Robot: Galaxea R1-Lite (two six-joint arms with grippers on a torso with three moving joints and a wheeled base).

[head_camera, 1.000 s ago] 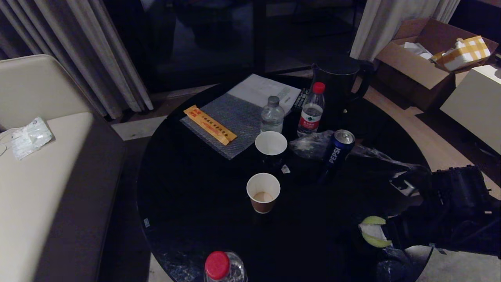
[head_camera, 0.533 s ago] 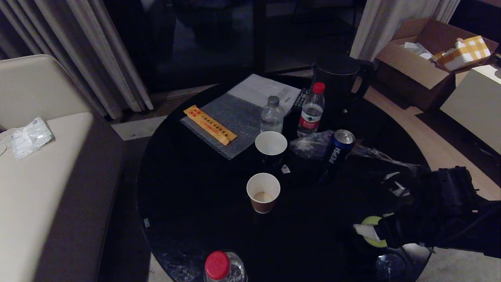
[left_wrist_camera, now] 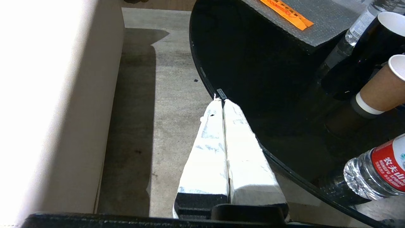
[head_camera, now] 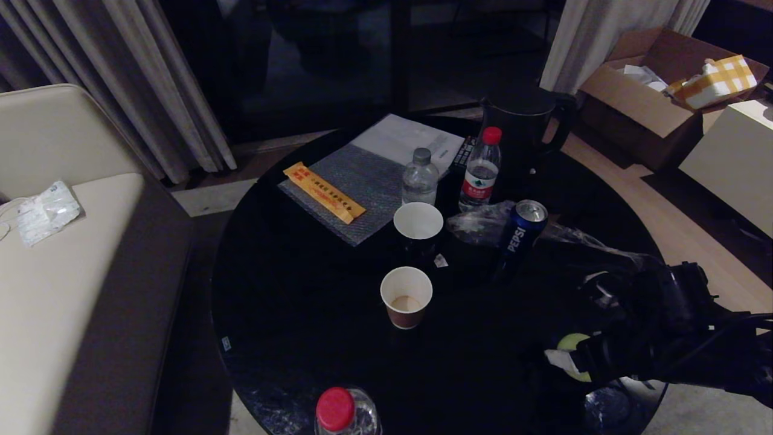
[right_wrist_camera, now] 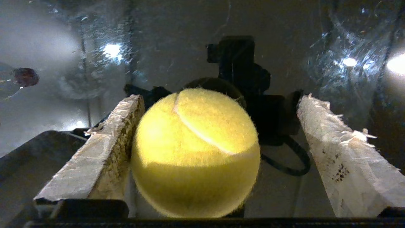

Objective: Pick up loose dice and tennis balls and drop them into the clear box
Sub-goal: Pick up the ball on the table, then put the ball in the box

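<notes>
On the table [head_camera: 290, 314], cup [head_camera: 406, 297] — brown dregs inside

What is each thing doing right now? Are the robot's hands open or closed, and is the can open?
Right hand: open, fingers spread either side of the ball.
Tennis ball: between the fingers, touching one, clear of the other.
Left hand: shut, empty, beside the table edge.
Pepsi can: upright, top closed.
Near paper cup: upright, uncovered.
Red-capped bottle: upright, capped.
</notes>
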